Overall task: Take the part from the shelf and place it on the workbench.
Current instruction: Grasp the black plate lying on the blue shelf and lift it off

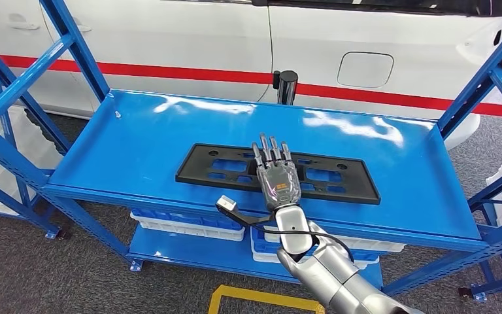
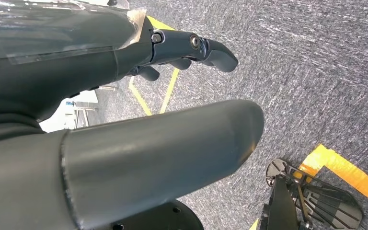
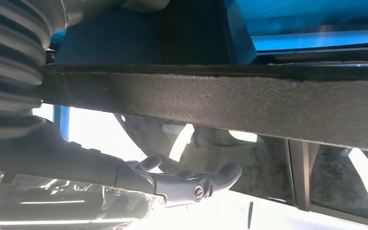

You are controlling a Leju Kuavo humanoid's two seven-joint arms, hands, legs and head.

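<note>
Black license plate bracket lying flat mid-shelf, under right hand with fingers extended, slightly spread, gripping nothing. Probably light, stiff plastic; best pinched along near edge.

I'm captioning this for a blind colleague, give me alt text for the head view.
The robot's right hand lies flat, fingers extended, over a black plastic frame on a blue shelf. A white car and a red barrier belt stand behind.
</note>
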